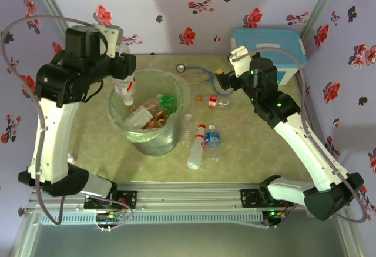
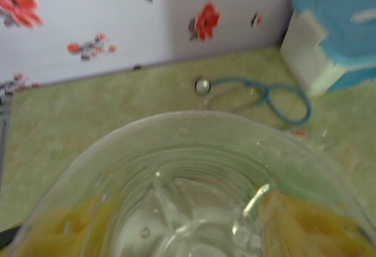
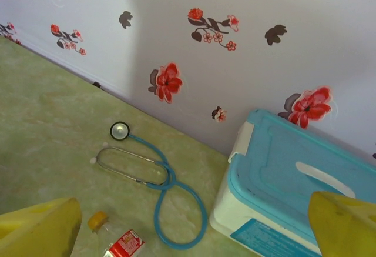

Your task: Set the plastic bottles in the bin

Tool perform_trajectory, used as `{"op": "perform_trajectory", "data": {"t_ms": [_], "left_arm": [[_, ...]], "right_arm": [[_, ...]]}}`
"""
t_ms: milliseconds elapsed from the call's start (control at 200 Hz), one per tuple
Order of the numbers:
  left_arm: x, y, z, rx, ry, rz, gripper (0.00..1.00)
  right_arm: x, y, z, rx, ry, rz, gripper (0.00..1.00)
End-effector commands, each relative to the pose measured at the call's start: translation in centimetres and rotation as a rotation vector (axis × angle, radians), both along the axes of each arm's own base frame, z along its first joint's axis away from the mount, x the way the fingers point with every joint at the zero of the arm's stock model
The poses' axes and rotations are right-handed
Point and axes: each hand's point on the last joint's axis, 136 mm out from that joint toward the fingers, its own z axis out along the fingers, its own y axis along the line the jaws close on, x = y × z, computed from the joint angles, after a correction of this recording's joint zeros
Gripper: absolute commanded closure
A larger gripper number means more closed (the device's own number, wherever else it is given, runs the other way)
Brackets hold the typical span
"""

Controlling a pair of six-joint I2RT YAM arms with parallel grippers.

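Several plastic bottles [image 1: 154, 116] already lie inside the bin [image 1: 150, 146], among them a green one [image 1: 167, 101]. The left gripper [image 1: 124, 80] has its fingers clamped on a clear bottle with a red-and-white label [image 1: 127, 95], held above the bin mouth. Four loose bottles [image 1: 212, 139] are left on the bench [image 1: 247, 151]: three just beside the bin, and one small bottle [image 1: 218, 102] lying near the right gripper [image 1: 225, 84], whose fingers stand wide apart. Label text is too small to read.
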Motion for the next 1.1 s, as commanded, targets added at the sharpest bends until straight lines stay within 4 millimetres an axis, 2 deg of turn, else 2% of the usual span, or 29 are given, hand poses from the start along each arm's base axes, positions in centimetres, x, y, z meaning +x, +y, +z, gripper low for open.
{"op": "perform_trajectory", "data": {"t_ms": [0,220,310,385,440,560,745,910,985,1095], "left_arm": [[-1.1,0.9,-2.6,0.097,0.122,-0.018,0.69],[-0.2,0.1,-6.6,0.179,0.271,-0.052,0.68],[0.0,-0.5,-7.7,0.200,0.305,-0.072,0.53],[0.2,-0.8,-7.8,0.219,0.297,-0.101,0.42],[0.4,-1.2,-7.4,0.209,0.270,-0.112,0.32],[0.6,-2.2,-6.1,0.145,0.215,-0.142,0.23],[0.7,-3.0,-5.8,0.098,0.191,-0.158,0.22],[1.2,-3.9,-7.2,0.073,0.218,-0.159,0.33],[1.6,-4.4,-8.0,0.058,0.219,-0.153,0.35],[2.2,-6.0,-8.1,0.001,0.181,-0.174,0.40]], "right_arm": [[0.2,-0.8,-1.0,-0.004,0.025,-0.042,0.01],[0.3,-1.2,-2.0,-0.049,0.044,-0.056,0.01],[0.3,-1.4,-2.3,-0.054,0.046,-0.063,0.01],[0.4,-1.4,-2.5,-0.054,0.048,-0.064,0.01],[0.4,-1.4,-2.6,-0.055,0.048,-0.063,0.01],[0.5,-1.3,-2.7,-0.053,0.052,-0.063,0.01],[0.5,-1.2,-3.1,-0.051,0.059,-0.059,0.01],[0.5,-1.3,-3.2,-0.053,0.062,-0.062,0.01],[0.6,-1.3,-3.3,-0.054,0.063,-0.062,0.01],[0.6,-1.3,-3.4,-0.056,0.068,-0.061,0.01]]}}
